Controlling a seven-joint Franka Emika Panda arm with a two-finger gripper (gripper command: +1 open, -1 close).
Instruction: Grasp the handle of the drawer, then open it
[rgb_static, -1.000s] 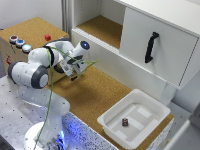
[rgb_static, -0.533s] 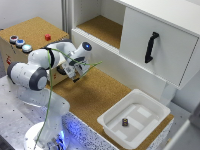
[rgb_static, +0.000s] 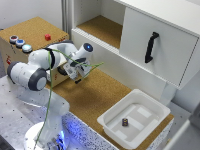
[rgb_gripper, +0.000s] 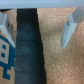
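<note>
**Arm low over cork counter, drawer open**

End effector (rgb_static: 76, 78): fingers (rgb_gripper: 71, 26) spread wide, holding nothing, above the counter (rgb_static: 100, 95). Drawer (rgb_static: 155, 47): open, at the exterior view's left; black handle (rgb_static: 151, 47) right at the gripper. White tray (rgb_static: 134, 119): nearby, small dark object (rgb_static: 125, 121) inside.

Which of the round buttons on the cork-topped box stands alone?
The small red button, standing alone nearer the cabinet. The other three buttons sit in a row by the box's edge and look red, blue and pale.
</note>
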